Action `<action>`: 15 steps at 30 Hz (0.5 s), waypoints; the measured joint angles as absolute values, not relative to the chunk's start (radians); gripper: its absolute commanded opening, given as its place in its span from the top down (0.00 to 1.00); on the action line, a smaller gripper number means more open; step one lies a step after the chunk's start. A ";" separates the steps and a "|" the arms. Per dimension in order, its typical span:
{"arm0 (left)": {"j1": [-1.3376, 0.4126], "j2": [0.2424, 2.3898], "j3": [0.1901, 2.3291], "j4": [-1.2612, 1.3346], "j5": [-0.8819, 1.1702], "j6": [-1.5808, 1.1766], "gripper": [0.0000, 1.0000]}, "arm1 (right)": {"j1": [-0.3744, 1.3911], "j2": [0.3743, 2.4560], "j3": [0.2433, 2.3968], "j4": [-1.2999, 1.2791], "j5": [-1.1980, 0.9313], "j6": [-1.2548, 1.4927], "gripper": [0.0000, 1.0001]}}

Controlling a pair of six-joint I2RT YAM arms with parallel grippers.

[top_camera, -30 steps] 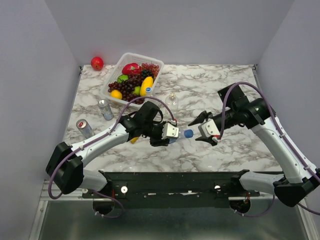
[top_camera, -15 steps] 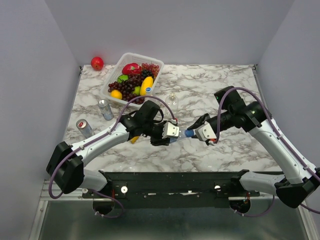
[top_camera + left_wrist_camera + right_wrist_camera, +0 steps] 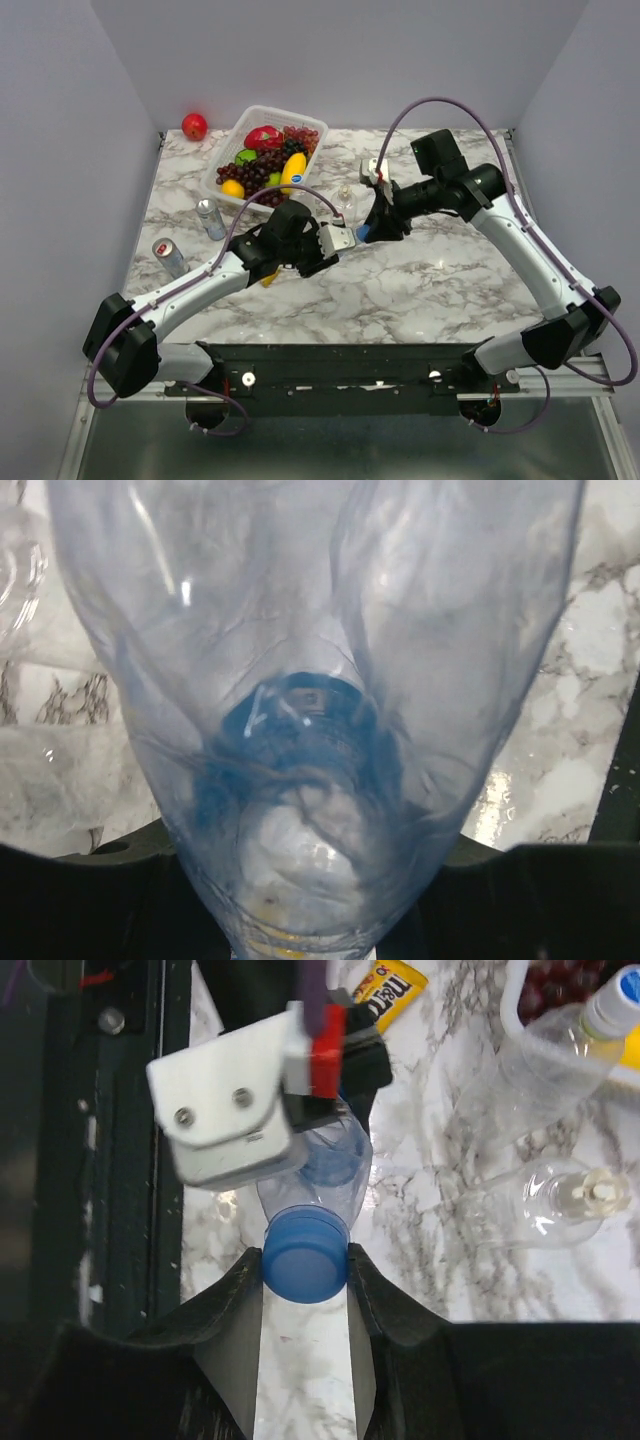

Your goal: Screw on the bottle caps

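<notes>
My left gripper (image 3: 338, 240) is shut on the blue-tinted bottle (image 3: 325, 1165), which fills the left wrist view (image 3: 320, 660). The bottle is held above the table, neck pointing toward the right gripper. The plain blue cap (image 3: 305, 1258) sits on its mouth. My right gripper (image 3: 305, 1265) is shut on that cap, one finger touching each side; it also shows in the top view (image 3: 368, 228). Two colourless bottles stand on the marble: one (image 3: 535, 1060) with a blue-and-white cap (image 3: 617, 998), one (image 3: 555, 1195) with a pale cap (image 3: 592, 1192).
A clear basket (image 3: 228, 150) of fruit stands at the back left, a red apple (image 3: 194, 126) beyond it. Two slim silver cans (image 3: 210, 218) (image 3: 168, 256) stand at the left. A yellow candy packet (image 3: 385, 985) lies under the left arm.
The right arm swung toward the back and a little to the left. Its gripper went from open beside the cap to shut on it. The left gripper turned the bottle toward the back.
</notes>
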State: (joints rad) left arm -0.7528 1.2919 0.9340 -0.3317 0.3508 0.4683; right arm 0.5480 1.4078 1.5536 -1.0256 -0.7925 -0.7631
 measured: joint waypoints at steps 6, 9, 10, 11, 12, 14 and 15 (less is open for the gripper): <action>-0.756 1.289 0.933 -0.337 0.210 0.400 1.00 | 0.490 1.510 1.584 -0.962 -0.794 -0.291 1.00; -0.762 1.289 0.933 -0.337 0.171 0.380 1.00 | 0.439 1.523 1.541 -0.907 -0.854 -0.057 0.73; -0.765 1.289 0.933 -0.337 0.163 0.372 1.00 | 0.416 1.534 1.528 -0.892 -0.886 0.008 0.70; -0.767 1.289 0.931 -0.337 0.157 0.364 1.00 | 0.393 1.553 1.523 -0.879 -0.921 0.058 0.63; -0.767 1.289 0.928 -0.332 0.153 0.355 1.00 | 0.375 1.575 1.525 -0.866 -0.955 0.094 0.58; -0.767 1.289 0.920 -0.310 0.152 0.337 1.00 | 0.337 1.623 1.549 -0.846 -1.018 0.144 0.45; -0.766 1.288 0.916 -0.294 0.152 0.331 1.00 | 0.325 1.636 1.561 -0.839 -1.041 0.151 0.43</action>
State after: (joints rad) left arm -0.7658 1.2877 0.9157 -0.2943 0.1524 0.3305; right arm 0.3252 1.6363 1.5608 -0.8391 -1.0409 0.1509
